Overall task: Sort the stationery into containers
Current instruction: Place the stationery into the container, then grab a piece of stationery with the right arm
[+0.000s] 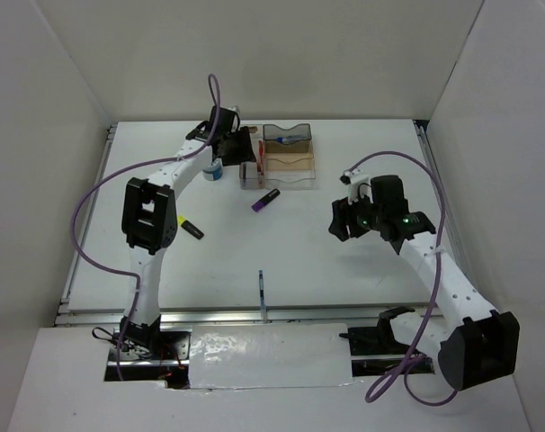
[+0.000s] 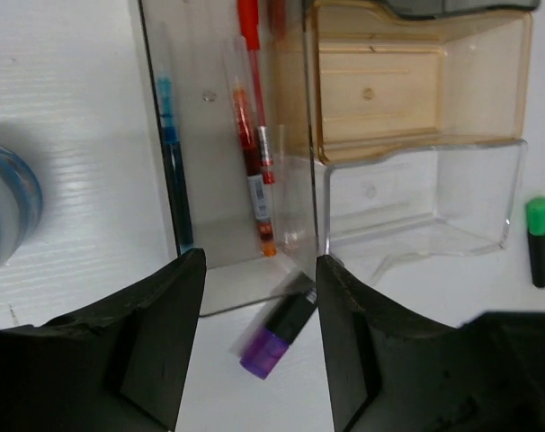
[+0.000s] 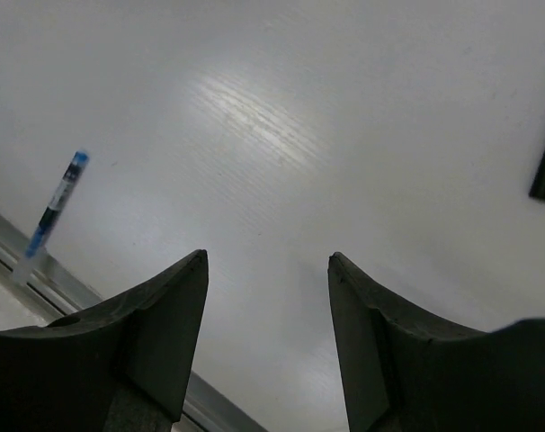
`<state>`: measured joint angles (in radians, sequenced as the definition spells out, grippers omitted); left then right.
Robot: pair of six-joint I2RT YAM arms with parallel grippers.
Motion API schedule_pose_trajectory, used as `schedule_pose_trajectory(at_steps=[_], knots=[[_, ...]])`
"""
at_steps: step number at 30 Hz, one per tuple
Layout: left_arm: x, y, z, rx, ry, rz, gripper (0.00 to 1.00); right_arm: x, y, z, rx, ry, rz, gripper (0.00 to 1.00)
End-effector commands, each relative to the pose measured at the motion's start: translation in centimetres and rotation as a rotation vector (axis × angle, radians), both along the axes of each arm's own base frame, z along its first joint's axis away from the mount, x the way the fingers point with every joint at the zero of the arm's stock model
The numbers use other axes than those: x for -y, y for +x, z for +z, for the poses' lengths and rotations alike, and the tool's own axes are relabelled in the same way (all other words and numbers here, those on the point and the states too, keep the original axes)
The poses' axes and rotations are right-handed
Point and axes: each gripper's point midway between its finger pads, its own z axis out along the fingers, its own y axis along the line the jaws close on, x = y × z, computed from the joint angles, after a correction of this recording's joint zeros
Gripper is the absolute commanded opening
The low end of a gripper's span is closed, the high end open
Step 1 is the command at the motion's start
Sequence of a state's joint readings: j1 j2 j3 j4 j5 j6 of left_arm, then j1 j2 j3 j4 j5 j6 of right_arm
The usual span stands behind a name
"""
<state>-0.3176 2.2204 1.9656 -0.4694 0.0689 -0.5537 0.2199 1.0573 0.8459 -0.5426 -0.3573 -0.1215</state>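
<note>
The smoky-brown organiser (image 1: 286, 160) (image 2: 416, 99) stands at the back of the table. Its narrow side compartment holds red pens (image 2: 254, 135) and a blue pen (image 2: 174, 162). A purple highlighter (image 1: 265, 200) (image 2: 277, 335) lies just in front of the organiser; in the left wrist view it looks blurred, below and between the jaws, touching neither. My left gripper (image 1: 244, 148) (image 2: 259, 261) hangs open above it. My right gripper (image 1: 343, 220) (image 3: 268, 256) is open over bare table, holding nothing. A green highlighter (image 2: 540, 241) lies to the right of the organiser.
A round blue-white tub (image 1: 214, 169) (image 2: 3, 211) sits left of the organiser. A yellow highlighter (image 1: 192, 229) lies at mid-left. A blue pen (image 1: 262, 292) (image 3: 52, 216) lies near the front rail. Something blue-capped (image 1: 289, 139) rests in the organiser's back compartment.
</note>
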Motion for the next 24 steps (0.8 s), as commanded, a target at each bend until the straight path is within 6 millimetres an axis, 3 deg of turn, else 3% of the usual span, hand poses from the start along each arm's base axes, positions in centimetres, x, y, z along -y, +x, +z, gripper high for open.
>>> schedule_pose_trajectory(at_steps=[1, 3, 4, 6, 7, 9, 10, 11, 14, 18, 22, 24], knots=[[1.1, -0.4, 6.7, 0.130, -0.128, -0.091, 0.64, -2.2, 0.6, 2.3, 0.149, -0.060, 0.241, 0.63], [0.3, -0.9, 9.1, 0.186, -0.157, -0.144, 0.65, -3.2, 0.1, 2.8, 0.211, -0.111, 0.397, 0.63], [0.8, -2.6, 11.5, 0.216, -0.213, -0.234, 0.65, -4.1, -0.3, 2.8, 0.228, -0.111, 0.492, 0.63], [-1.3, -4.1, 14.4, 0.273, -0.247, -0.308, 0.66, -5.3, -0.8, 2.8, 0.293, -0.172, 0.673, 0.64], [-2.6, -5.0, 15.3, 0.274, -0.308, -0.357, 0.70, -6.0, -0.9, 3.3, 0.355, -0.203, 0.780, 0.64], [-4.4, -7.0, 16.4, 0.287, -0.372, -0.391, 0.84, -7.5, -1.4, 2.6, 0.381, -0.232, 0.931, 0.65], [-6.0, -7.9, 16.9, 0.291, -0.425, -0.418, 0.95, -7.9, -2.1, 2.3, 0.388, -0.241, 1.008, 0.66], [-6.5, -8.7, 17.2, 0.294, -0.446, -0.434, 0.99, -9.2, -2.2, 2.1, 0.461, -0.286, 1.136, 0.67], [-10.7, -11.4, 17.1, 0.298, -0.454, -0.392, 0.99, -11.5, -3.3, 0.9, 0.564, -0.375, 1.378, 0.69], [-12.2, -14.4, 17.1, 0.332, -0.416, -0.418, 0.99, -14.3, -4.5, -1.0, 0.717, -0.484, 1.678, 0.71], [-13.2, -17.1, 16.2, 0.321, -0.372, -0.412, 0.99, -16.1, -5.5, -3.2, 0.792, -0.551, 1.895, 0.72], [-13.8, -17.7, 15.9, 0.318, -0.368, -0.403, 0.99, -17.0, -5.7, -3.4, 0.829, -0.594, 1.976, 0.72]])
